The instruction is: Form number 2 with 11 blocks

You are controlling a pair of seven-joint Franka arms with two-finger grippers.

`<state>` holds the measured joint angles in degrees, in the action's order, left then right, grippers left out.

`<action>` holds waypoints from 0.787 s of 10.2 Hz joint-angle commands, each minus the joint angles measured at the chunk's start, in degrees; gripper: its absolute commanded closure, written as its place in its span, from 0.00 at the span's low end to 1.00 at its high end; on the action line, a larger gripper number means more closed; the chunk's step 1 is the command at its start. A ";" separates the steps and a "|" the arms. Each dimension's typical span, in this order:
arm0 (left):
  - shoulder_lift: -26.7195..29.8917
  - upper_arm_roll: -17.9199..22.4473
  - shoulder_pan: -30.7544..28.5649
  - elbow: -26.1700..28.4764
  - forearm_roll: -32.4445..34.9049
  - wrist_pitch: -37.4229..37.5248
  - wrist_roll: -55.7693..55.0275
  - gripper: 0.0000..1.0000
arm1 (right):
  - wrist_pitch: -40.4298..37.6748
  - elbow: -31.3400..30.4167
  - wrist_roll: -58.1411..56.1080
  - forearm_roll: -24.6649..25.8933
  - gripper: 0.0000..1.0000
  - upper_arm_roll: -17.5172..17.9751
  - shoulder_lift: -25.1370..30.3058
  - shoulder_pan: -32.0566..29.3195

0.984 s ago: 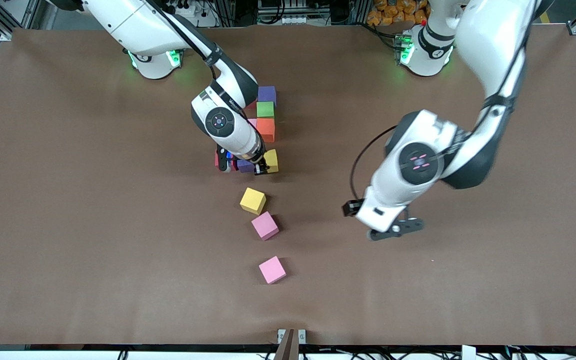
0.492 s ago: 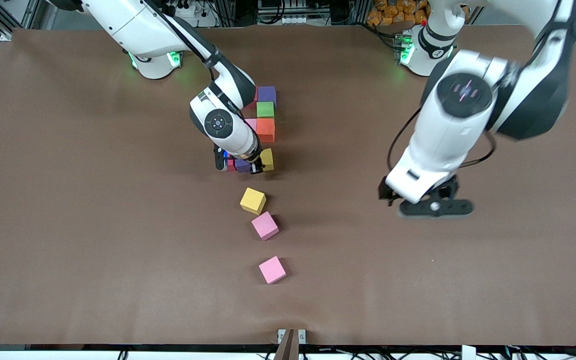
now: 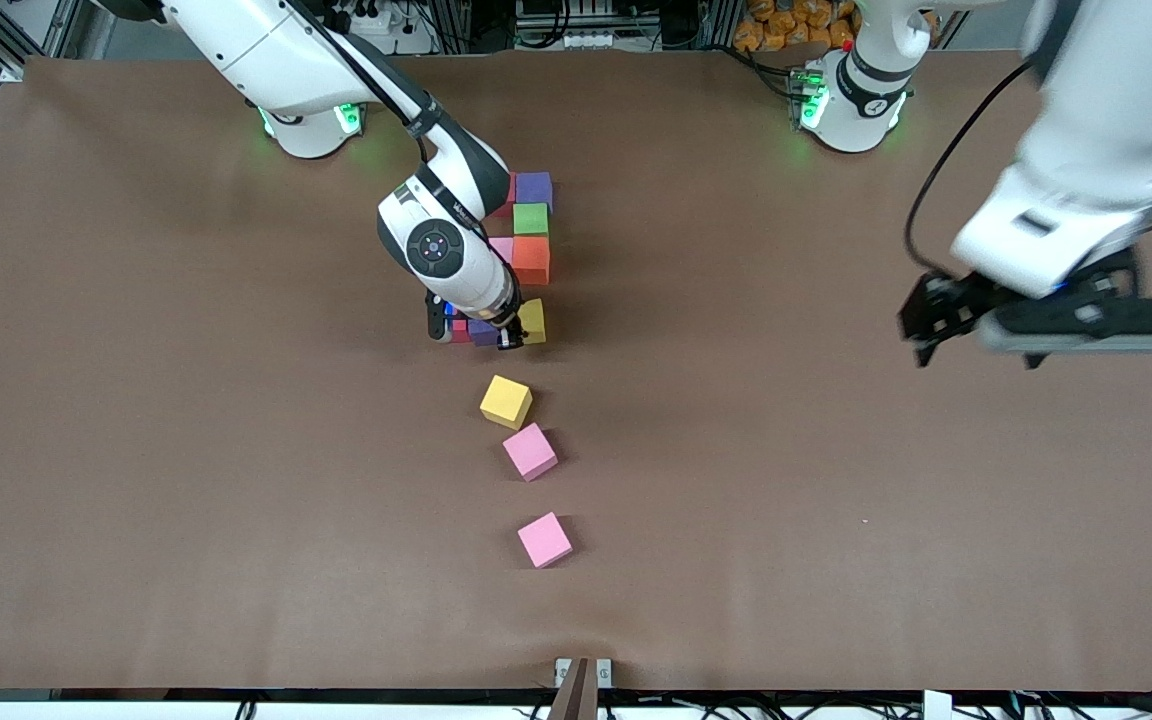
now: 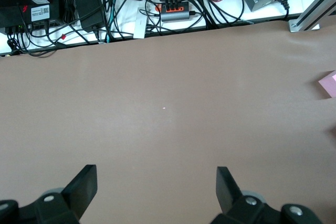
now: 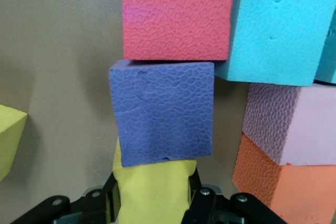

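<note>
My right gripper (image 3: 519, 332) is shut on a yellow block (image 3: 534, 320), low at the table and pressed against a purple block (image 3: 484, 331). A red block (image 3: 457, 326) sits beside that purple one. In the right wrist view the gripper (image 5: 153, 195) squeezes the yellow block (image 5: 152, 187), with the purple block (image 5: 163, 111), red (image 5: 178, 14), light blue (image 5: 278, 27), mauve-pink (image 5: 294, 124) and orange (image 5: 278, 182) blocks. Farther from the camera stand an orange (image 3: 531, 258), a green (image 3: 530, 218) and another purple block (image 3: 534, 187). My left gripper (image 3: 1081, 335) is open and empty in the air.
A deeper yellow cube (image 3: 506, 401) lies loose nearer the camera than the group, also in the right wrist view (image 5: 10, 140). Two bright pink cubes (image 3: 530, 451) (image 3: 544, 539) lie nearer still. The left wrist view shows open fingers (image 4: 84, 187) over bare mat and a pink cube (image 4: 329, 83).
My left arm has swung up and away from the table's middle toward its own end. My right gripper has nudged the yellow block a little, and the purple and red blocks with it.
</note>
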<state>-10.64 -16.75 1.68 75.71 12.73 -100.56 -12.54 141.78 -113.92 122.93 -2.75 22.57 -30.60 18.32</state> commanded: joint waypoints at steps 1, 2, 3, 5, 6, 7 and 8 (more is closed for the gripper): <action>5.70 1.97 -3.87 4.70 -4.54 1.40 9.41 0.00 | 0.69 -1.39 2.23 1.26 1.00 -0.33 0.89 0.40; 6.84 3.99 -3.96 4.71 -5.68 4.03 12.42 0.00 | 0.60 -1.39 2.23 1.26 0.93 -0.33 0.89 0.48; 8.07 5.75 -4.14 4.71 -7.87 7.36 12.53 0.00 | 0.16 -1.39 2.23 1.26 0.21 -0.33 0.80 0.57; 9.92 8.57 -4.58 4.71 -11.05 12.99 12.62 0.00 | -0.19 -1.31 2.06 1.69 0.00 -0.42 0.80 0.66; 10.80 9.01 -4.67 4.71 -11.14 15.45 12.54 0.00 | -0.19 -1.22 2.05 2.48 0.00 -0.33 0.89 0.49; 11.68 9.02 -4.67 4.71 -11.06 17.48 12.54 0.00 | -0.19 -1.04 1.97 2.84 0.00 -0.33 1.33 0.40; 12.47 9.02 -4.67 4.62 -10.97 18.89 12.45 0.00 | -0.71 -0.87 1.88 2.84 0.00 -0.33 2.20 0.14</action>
<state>-0.86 -7.85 -2.76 78.49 2.93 -83.34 -1.07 141.63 -114.33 123.25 -1.04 22.50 -30.46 18.40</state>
